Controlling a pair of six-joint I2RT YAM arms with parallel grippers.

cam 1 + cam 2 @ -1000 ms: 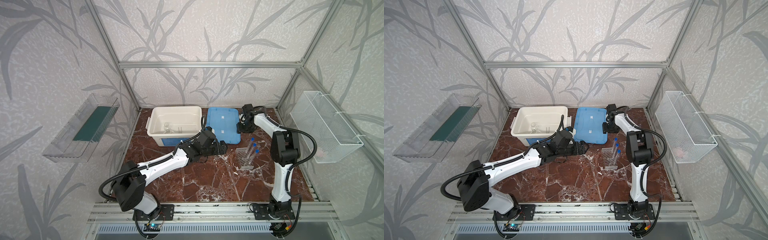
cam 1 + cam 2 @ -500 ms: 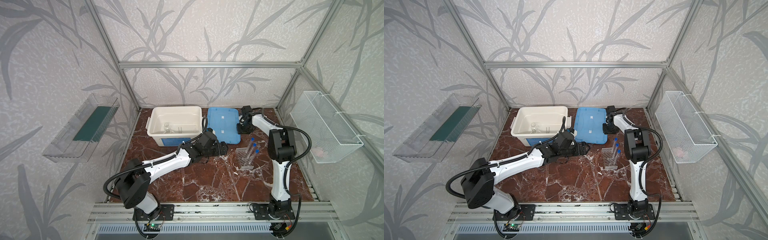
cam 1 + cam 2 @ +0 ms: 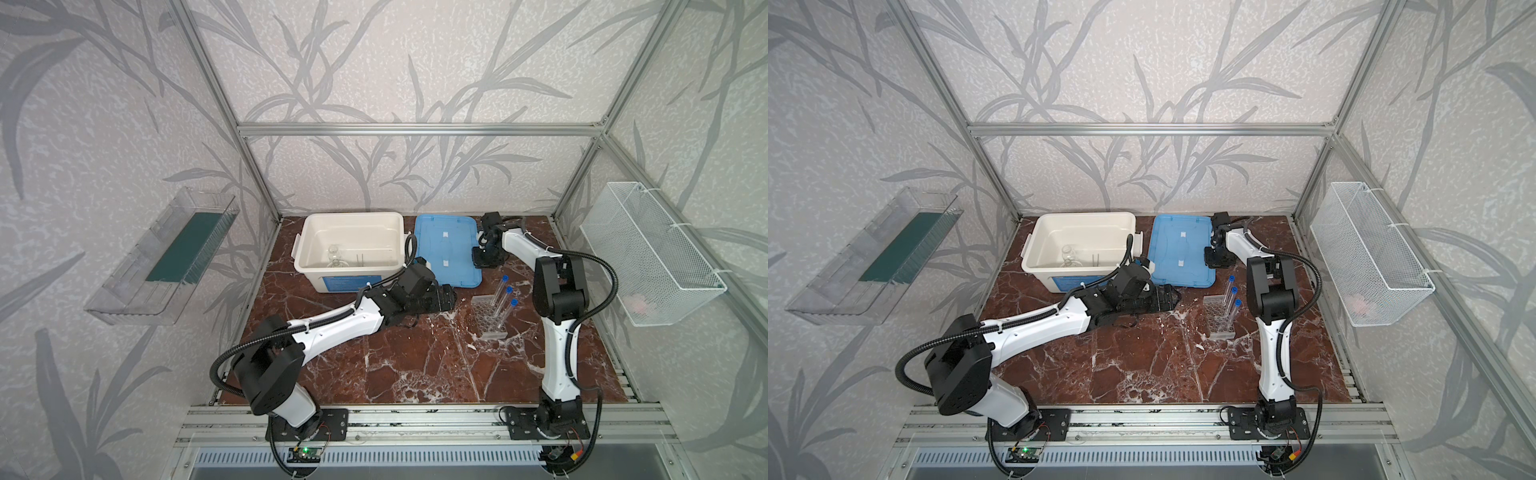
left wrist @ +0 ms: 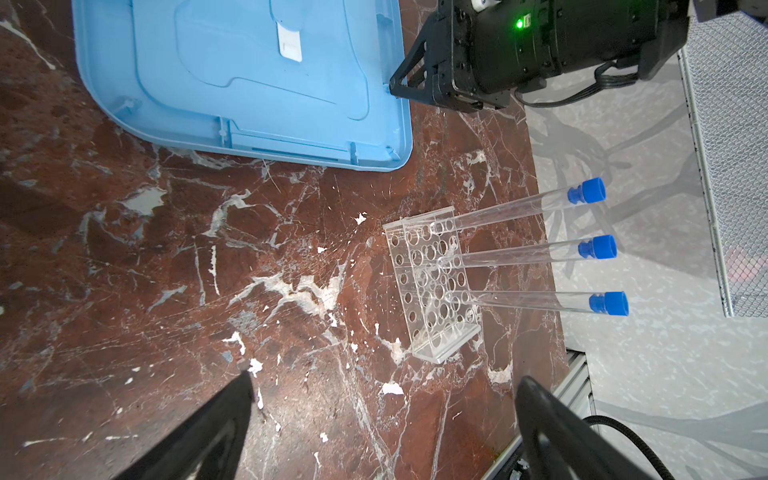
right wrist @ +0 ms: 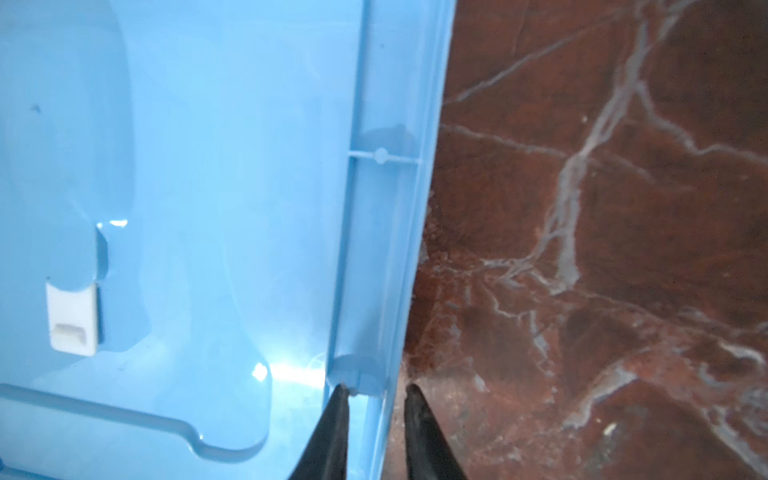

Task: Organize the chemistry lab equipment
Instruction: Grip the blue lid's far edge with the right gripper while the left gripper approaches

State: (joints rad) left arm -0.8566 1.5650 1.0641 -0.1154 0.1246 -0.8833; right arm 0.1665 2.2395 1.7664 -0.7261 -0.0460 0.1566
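Jaws first: my left gripper [image 4: 384, 378] is spread wide, and nothing is between its fingers. My right gripper [image 5: 376, 388] has its two thin fingers close together, one on each side of the rim of the blue lid [image 5: 208, 166]. The inner finger is a little off the rim. The outer one looks a tiny bit off it too, so the lid is not pinched.

Everything else I place by that lid. It lies flat on the table [image 3: 415, 365]. The right gripper is at the lid's long edge, the one away from the white tub [image 3: 351, 216]. The tub sits just beside the lid's other long edge. Inside the tub I see two little glass vessels [image 3: 332, 255] and some thin rods [image 3: 360, 259].

The clear tube rack [image 4: 432, 291] stands near the lid's front corner, not touching it. Three test tubes [image 4: 519, 257] stick out of the rack's holes, leaning, blue caps on top. My left gripper hangs well above the table just in front of the lid, aimed toward the rack.
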